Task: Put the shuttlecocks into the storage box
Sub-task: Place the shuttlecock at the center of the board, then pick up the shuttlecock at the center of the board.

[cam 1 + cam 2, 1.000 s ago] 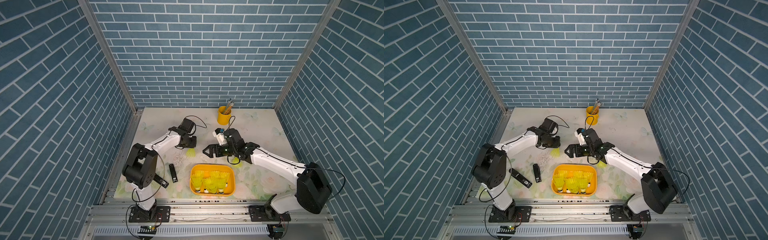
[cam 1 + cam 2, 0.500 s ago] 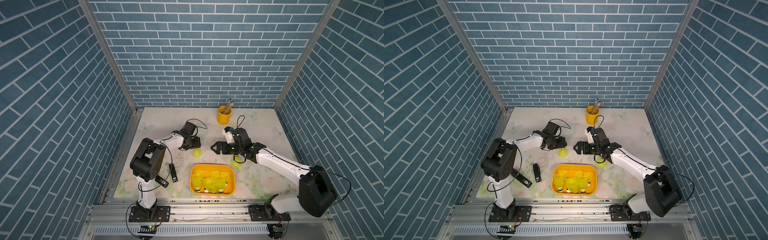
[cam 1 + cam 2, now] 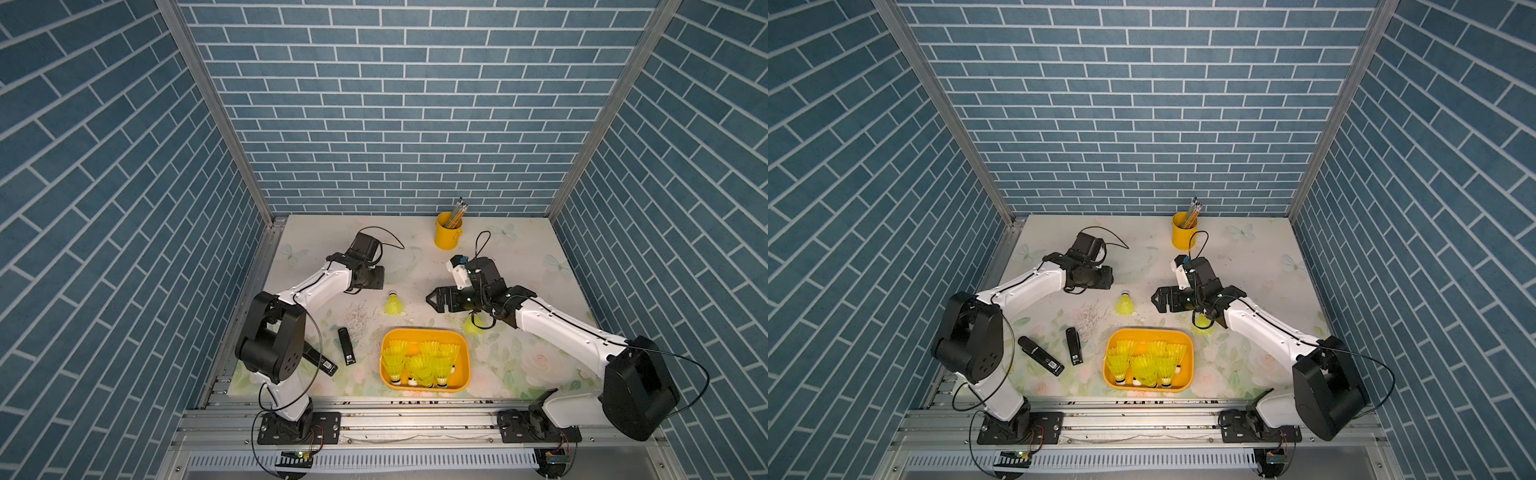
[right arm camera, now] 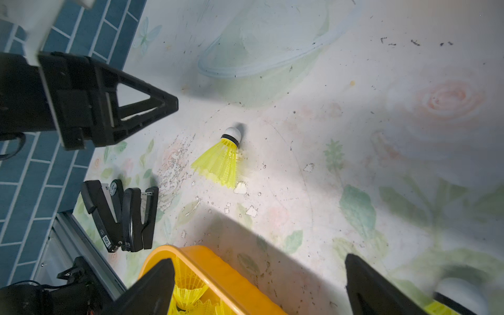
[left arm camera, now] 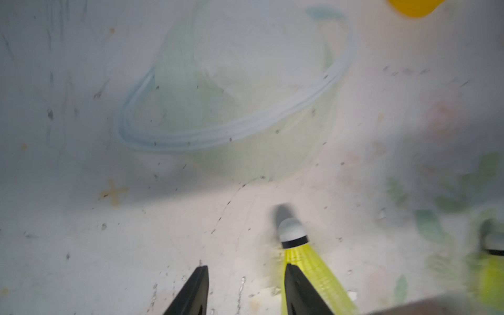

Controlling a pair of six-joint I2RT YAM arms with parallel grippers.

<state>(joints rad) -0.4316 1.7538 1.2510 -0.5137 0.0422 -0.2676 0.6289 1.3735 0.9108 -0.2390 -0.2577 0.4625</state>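
Gripping the loose shuttlecock [image 3: 394, 304] would probably go best across its skirt just below the dark band, where the cone looks stiffest and least likely to roll. It lies on its side at frame centre in both top views, above the storage box [image 3: 422, 331] and between the grippers. The left gripper [image 5: 245, 268] is partly apart and empty, with one finger beside the skirt. The right gripper [image 4: 258, 260] is wide apart and empty. A second shuttlecock [image 3: 473, 327] lies under the right arm.

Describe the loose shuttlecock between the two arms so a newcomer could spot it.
Find the orange storage box at the front of the table. Just behind it, a shuttlecock lies alone in the open. Unlike the other shuttlecock, tucked under the right arm, nothing covers it.
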